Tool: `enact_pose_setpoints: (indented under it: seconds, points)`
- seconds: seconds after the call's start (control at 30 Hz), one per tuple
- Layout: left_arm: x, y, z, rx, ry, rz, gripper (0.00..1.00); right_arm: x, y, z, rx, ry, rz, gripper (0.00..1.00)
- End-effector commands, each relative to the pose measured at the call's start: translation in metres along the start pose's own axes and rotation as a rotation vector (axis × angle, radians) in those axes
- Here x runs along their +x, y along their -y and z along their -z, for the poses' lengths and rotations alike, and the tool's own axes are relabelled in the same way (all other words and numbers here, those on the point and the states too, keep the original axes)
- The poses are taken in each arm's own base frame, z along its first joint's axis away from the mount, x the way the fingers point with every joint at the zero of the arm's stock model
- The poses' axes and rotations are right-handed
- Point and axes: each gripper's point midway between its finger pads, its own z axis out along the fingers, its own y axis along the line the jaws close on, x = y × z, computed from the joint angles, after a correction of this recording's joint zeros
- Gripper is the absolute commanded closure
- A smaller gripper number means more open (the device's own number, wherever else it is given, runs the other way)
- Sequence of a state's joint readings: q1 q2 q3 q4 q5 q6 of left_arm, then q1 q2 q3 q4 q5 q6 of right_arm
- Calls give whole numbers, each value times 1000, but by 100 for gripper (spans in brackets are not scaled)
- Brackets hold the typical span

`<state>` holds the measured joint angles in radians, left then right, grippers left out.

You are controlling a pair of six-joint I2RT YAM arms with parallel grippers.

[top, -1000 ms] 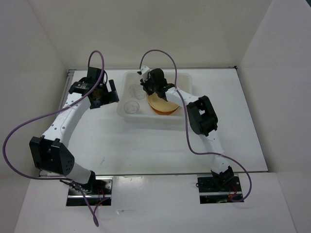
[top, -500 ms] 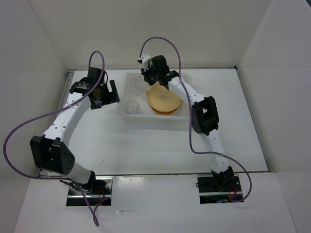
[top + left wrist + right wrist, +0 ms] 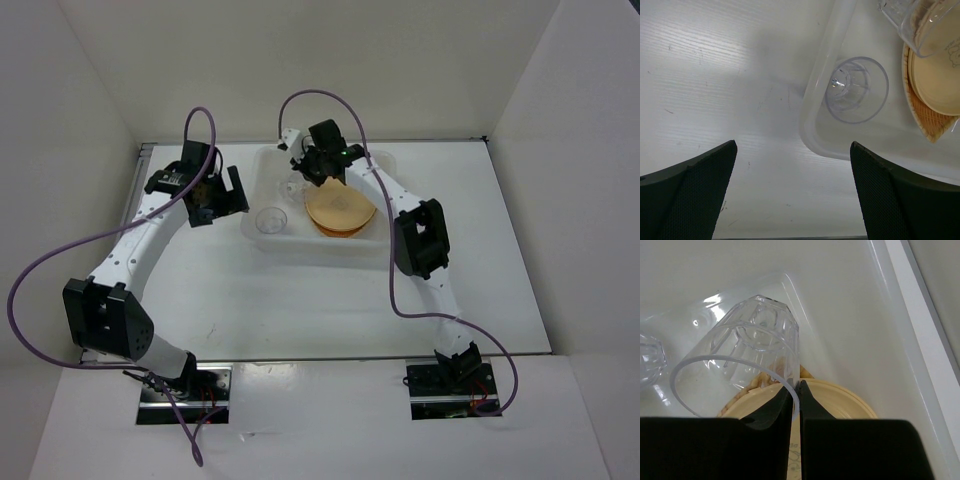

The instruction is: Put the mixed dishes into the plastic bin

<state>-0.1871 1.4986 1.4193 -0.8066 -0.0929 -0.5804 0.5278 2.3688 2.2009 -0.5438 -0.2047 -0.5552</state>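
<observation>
The right gripper (image 3: 795, 390) hangs over the far part of the translucent white rectangular plastic bin (image 3: 255, 190), its fingers (image 3: 767, 412) pinching the rim of a small clear plastic cup (image 3: 747, 340), one finger inside the wall and one outside. The cup lies tilted on its side, mouth toward the wrist camera, above the bin floor and just beside the stack of round orange-tan plates (image 3: 338, 212) lying in the bin. A second clear cup (image 3: 856, 90) stands upright in the bin's near left corner. The left gripper (image 3: 792, 145) hovers over the white surface (image 3: 715, 75) just outside the bin's left wall, fingers spread wide and holding nothing. The held cup looks very light, thin-walled and stiff, with slick faceted sides, so a pinch on the rim is probably the only sound hold. Around the body it would likely squirt free. Held by one edge it may swing about the pinch, and once let go it could roll or bounce, so a low release seems wise
</observation>
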Motion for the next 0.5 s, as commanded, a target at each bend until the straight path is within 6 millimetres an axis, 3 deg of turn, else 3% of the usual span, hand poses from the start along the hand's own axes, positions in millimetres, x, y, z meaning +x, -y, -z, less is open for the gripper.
enact_pose_setpoints:
  seconds: [0.0,0.23,0.47]
  points:
    - [-2,4,-1,24,5,13,0,-20,7,14,12,30,87,96]
    - [-1,5,-1,32,1,13,0,-24,1,10,9,32,166,96]
    - [-3,6,13,57,29,-4,0,-4,-12,0,-29,-31,171,90]
